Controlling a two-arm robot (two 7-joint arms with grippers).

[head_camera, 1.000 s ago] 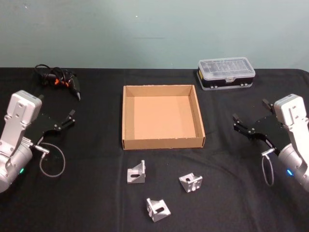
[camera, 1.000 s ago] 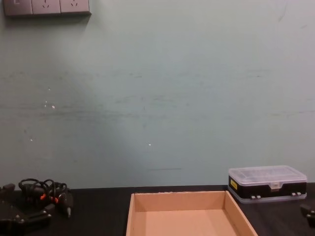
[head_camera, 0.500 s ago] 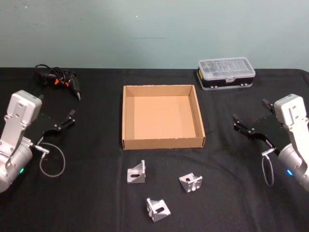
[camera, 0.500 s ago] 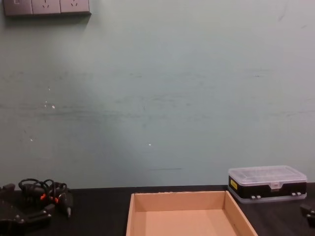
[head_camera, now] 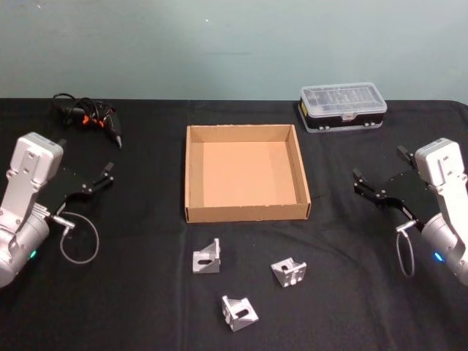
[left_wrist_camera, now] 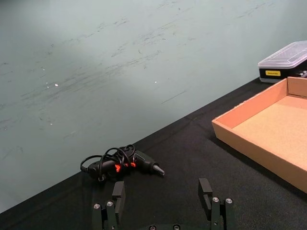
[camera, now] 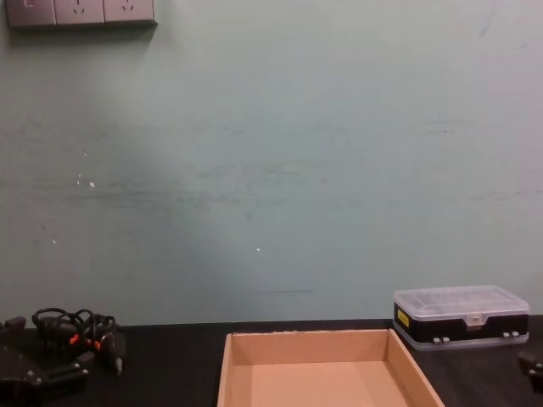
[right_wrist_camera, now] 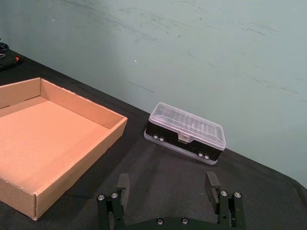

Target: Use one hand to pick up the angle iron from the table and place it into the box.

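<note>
Silver arms (head_camera: pixel 31 172), black left hand (head_camera: pixel 86 156), right hand (head_camera: pixel 379 164)

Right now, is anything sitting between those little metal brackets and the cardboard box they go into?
Nothing visible does. The left angle iron, right angle iron and nearest angle iron lie on the table just in front of the box, with bare tabletop between. The box is empty; only its low front wall must be cleared.

A pale green wall (camera: pixel 339 127) rises behind the matte black table (head_camera: pixel 146 307). High on it sits a grey socket panel (camera: pixel 81 12) showing 3 outlets. Below the panel are a few white specks (camera: pixel 92 183), and faint horizontal scuffs run off to its right. Far below and right of the panel, 1 short dark streak (camera: pixel 284 292) lies just above the table's far edge. Light is soft and even.
</note>
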